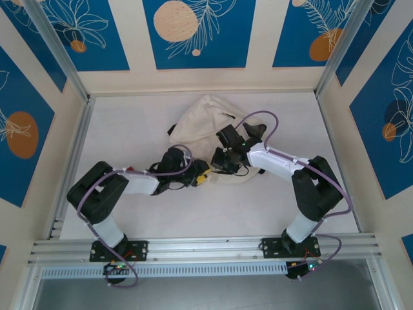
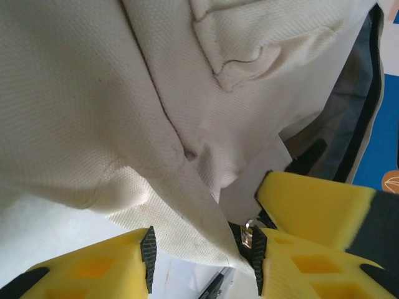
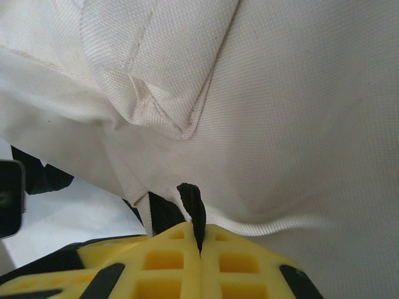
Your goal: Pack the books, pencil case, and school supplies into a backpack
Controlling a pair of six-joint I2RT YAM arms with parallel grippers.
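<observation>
We see a cream-beige canvas backpack (image 1: 200,121) of coarse matt weave; at six o'clock, a ribbed, satin metal rail (image 1: 206,247).

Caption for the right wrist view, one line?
Right tool shut on a black tab of the cream backpack.

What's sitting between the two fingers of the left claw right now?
A loose edge of the cream backpack drapes into the gap between the open yellow fingers of the left claw; the left wrist view shows it.
</observation>
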